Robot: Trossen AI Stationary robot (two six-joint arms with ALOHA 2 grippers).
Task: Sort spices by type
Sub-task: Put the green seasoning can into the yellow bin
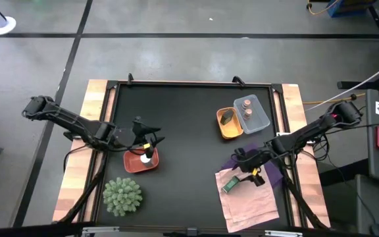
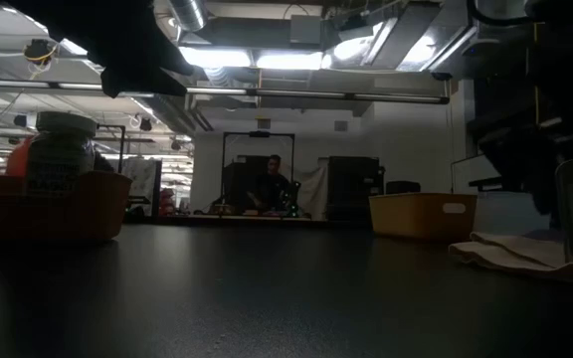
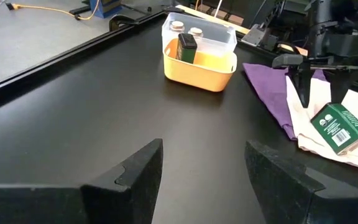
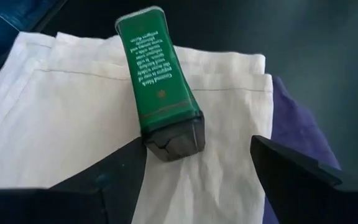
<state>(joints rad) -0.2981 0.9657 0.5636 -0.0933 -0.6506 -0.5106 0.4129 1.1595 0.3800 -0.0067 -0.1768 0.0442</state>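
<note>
The black table [image 1: 189, 131] is taken as the landmark. Near its front left corner, a green spiky plant ball [image 1: 122, 195] is seen. At the front right part, a pale pink cloth [image 1: 252, 201] is spread, with a purple cloth [image 3: 267, 81] partly under it on its far side.

The left arm is stretched in from the left edge of the table. The left gripper [image 1: 151, 146] is held over a salmon-red tray [image 1: 137, 163] at the left-middle of the table, and its fingers [image 3: 132, 180] are seen wide apart with nothing between them. In this tray a white-capped jar [image 1: 145, 158] stands.

The right arm comes in from the right edge. The right gripper [image 1: 247, 172] is placed over the pale cloth, its jaws wide, and a green packet [image 4: 159, 93] lies flat on the cloth between the two fingers [image 4: 297, 168], not gripped.

At the back right of the table, an orange tray [image 1: 229, 125] holds a second green packet [image 3: 186, 47]. Touching it, a clear tray [image 1: 260, 117] holds two small pink-topped jars [image 1: 247, 107].
</note>
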